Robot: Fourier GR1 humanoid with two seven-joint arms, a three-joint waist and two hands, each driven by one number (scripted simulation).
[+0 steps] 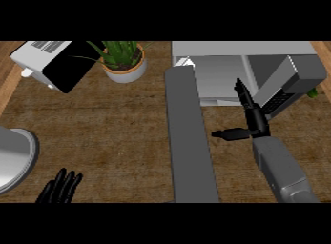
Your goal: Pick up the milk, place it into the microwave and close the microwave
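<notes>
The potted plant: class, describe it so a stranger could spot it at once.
Start at the brown wooden counter and look to its far edge, left of the grey microwave. The green spiky plant in a round white pot stands beside a white-and-black toaster.

Kitchen: wooden counter (111,128), microwave (224,71).

One microwave (224,71), one potted plant (123,62), two hands: left (61,188), right (249,112).

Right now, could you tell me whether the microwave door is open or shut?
Open: the microwave door swings out toward the robot, exposing the cavity.
</notes>
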